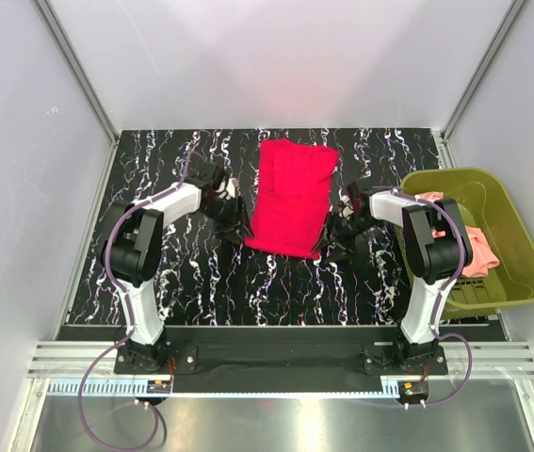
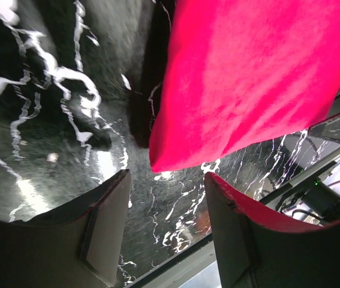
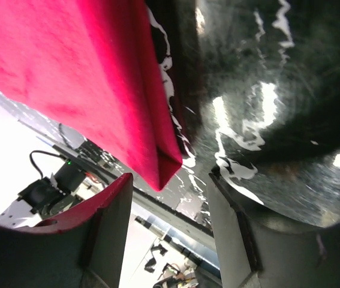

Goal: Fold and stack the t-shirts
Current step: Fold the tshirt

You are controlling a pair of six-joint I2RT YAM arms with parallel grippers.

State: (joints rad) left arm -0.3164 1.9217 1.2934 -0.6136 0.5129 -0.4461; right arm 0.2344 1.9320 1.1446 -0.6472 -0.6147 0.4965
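Table: glossy black, white-veined; bore red t-shirt mid-frame.
Walls: plain pale grey, enclosed three sides.
Left gripper: stood open.
Right gripper: stood open.

Ahead of the left jaws the red t-shirt runs off-frame; behind the right arm, pink t-shirt half hidden.

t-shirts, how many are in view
2: the red t-shirt lies folded at the middle of the table; the pink t-shirt sits in the green basket. More could be hidden under it.
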